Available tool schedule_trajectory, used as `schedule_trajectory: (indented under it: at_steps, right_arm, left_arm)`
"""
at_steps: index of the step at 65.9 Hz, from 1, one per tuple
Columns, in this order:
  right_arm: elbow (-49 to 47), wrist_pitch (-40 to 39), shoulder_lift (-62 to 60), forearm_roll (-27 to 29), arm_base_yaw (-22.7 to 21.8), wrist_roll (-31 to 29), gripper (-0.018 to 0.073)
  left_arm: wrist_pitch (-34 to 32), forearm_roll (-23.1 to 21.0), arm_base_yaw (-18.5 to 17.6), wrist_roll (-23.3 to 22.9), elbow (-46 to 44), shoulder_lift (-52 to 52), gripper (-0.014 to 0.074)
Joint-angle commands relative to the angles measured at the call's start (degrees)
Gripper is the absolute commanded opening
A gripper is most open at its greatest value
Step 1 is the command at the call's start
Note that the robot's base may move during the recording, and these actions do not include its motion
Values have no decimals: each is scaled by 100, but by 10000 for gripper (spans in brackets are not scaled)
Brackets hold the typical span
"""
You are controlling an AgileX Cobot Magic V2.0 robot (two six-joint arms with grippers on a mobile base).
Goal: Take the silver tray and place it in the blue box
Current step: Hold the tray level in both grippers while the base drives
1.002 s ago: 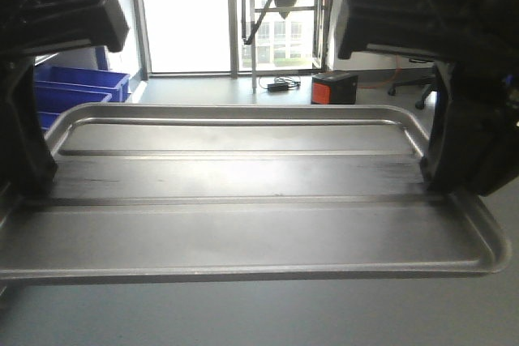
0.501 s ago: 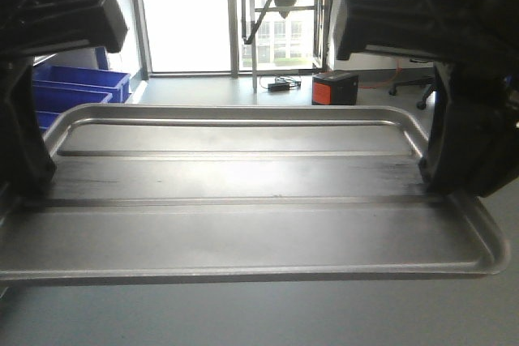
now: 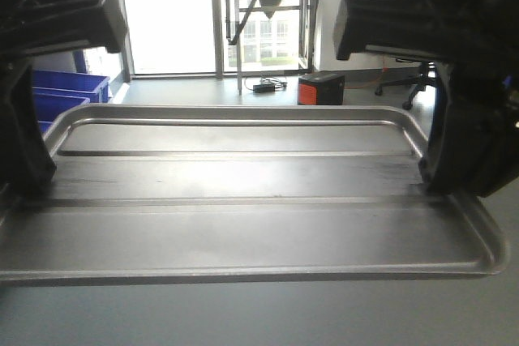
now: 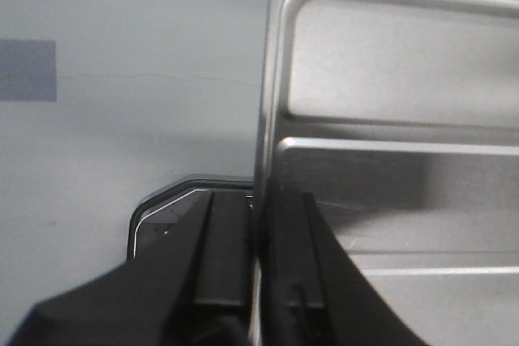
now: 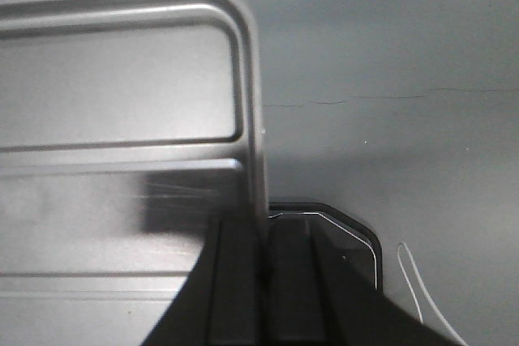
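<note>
Silver tray (image 3: 243,176) pinched by left tool (image 4: 259,228), right tool (image 5: 263,245).

Grey floor (image 3: 186,91) w/ orange-black box (image 3: 321,88), cable bundle (image 3: 264,85) (by table legs (image 3: 239,54)).

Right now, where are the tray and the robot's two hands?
tray (image 3: 243,176): front view, its flat middle.
left hand (image 4: 259,198): left wrist view, between its fingertips.
right hand (image 5: 266,221): right wrist view, between its fingertips.

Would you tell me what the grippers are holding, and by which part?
The tray: left gripper and right gripper each clamp the rim of one short end.
</note>
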Motion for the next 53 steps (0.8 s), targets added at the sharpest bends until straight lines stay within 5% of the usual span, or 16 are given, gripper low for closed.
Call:
schedule_trajectory:
  at_steps: [1,53]
  right_arm:
    - [-121,-207,-118,-190,-36,12,73]
    - [-121,-208,-118,-190,-29,12,73]
  left_arm:
    - [-163,30,-44,-34,-154,-159,-14]
    - [-163,30,-44,-34,-154,-159,-13]
